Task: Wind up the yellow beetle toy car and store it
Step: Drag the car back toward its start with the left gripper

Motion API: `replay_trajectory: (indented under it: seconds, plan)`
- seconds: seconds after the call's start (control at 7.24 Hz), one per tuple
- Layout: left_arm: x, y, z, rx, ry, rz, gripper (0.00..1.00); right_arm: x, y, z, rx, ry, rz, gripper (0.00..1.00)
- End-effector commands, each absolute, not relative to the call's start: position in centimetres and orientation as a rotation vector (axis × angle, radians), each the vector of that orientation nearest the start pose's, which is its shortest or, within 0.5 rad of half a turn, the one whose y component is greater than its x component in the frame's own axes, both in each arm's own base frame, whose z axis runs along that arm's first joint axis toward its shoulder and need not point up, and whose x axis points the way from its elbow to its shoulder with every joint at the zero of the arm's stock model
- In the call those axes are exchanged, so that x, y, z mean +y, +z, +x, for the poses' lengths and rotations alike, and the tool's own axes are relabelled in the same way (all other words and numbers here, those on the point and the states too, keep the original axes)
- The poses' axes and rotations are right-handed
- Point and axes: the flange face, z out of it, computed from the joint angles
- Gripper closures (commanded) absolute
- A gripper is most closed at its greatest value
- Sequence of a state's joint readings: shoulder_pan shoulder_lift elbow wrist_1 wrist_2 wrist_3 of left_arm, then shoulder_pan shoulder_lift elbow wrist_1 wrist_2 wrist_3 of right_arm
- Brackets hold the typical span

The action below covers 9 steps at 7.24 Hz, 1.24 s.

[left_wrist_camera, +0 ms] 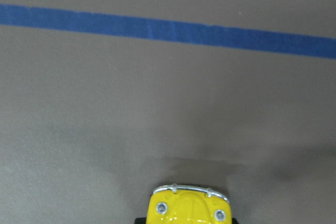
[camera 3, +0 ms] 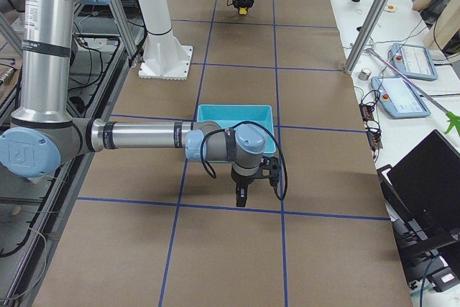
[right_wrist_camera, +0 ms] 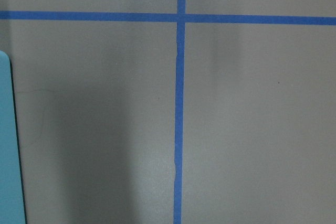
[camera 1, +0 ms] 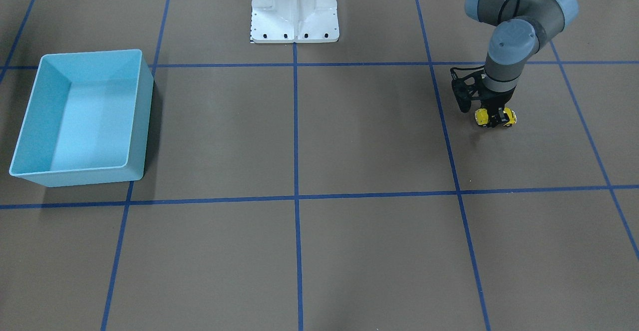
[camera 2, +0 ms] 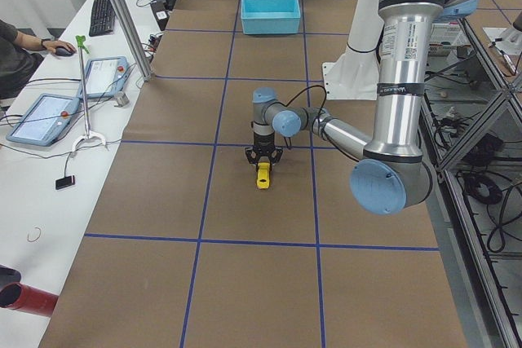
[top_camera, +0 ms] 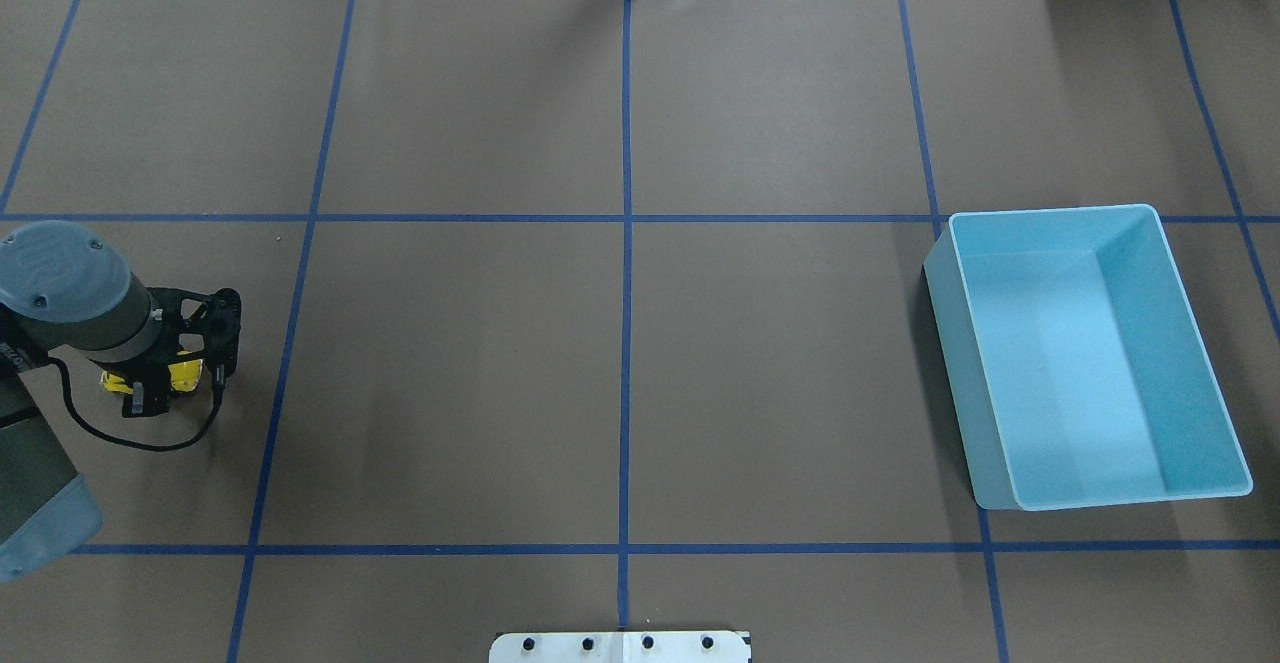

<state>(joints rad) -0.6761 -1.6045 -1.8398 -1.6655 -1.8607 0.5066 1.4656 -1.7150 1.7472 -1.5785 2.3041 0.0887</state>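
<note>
At the left hand, pointing down at a slight tilt: pinching the yellow beetle toy car across its middle, dark fingers on either side of the body and yellow visible at both ends. Directly beneath that hand, wheels down on the brown surface, with no visible gap. In the left wrist view, only the rounded nose of the car, with chrome bumper and two small lamps, low and centred under the hand. Ahead of it, bare brown, then a strip of blue tape running crosswise.

Farther out from the left hand, toward the middle of the surface: the white base of the robot. Well apart from this hand, across nearly the whole surface: the light blue bin.

At the right hand, seen only in the exterior right view: hanging well above the surface, fingers down. Spread or pressed together, cannot tell. Just beyond it, close by, the same bin, open side up. In the right wrist view, a thin sliver of bin wall at the left edge and a crossing of tape lines ahead.
</note>
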Motion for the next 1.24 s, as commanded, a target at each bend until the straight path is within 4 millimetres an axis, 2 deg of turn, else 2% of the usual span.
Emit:
replay_trajectory:
  seconds: [0.0, 1.1]
  plan:
    - [-40.1, 53.0, 33.0, 0.395, 1.426, 0.365, 1.0, -43.7, 64.2, 2.1, -0.732, -0.027, -0.047, 0.0]
    - [-38.6, 55.6, 30.4, 0.434, 1.417, 0.389, 1.0, -43.7, 64.2, 2.1, -0.732, -0.025, -0.048, 0.0]
